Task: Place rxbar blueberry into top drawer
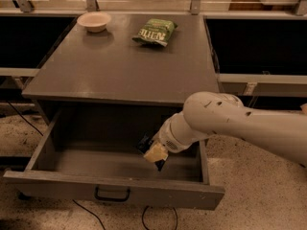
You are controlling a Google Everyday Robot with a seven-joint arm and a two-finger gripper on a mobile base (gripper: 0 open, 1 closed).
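- Camera view: the top drawer [72, 188] is seen wide open, under the grey surface [120, 66].
- A small dark handle [112, 194] is fixed on the front of the top drawer.
- The gripper [156, 155] is seen inside the top drawer, near its right side.
- The gripper is carried by a white arm [230, 123], which reaches in from the right of the top drawer.
- The jaws are closed on the rxbar blueberry [144, 143], so the dark bar is pinched between them.
- The rxbar blueberry is held tilted, low inside the top drawer; whether the drawer floor is touched cannot be told.
- A green chip bag [156, 31] is laid on the surface, well behind the top drawer.
- A pale bowl [94, 21] is set behind the top drawer too, at the back left.
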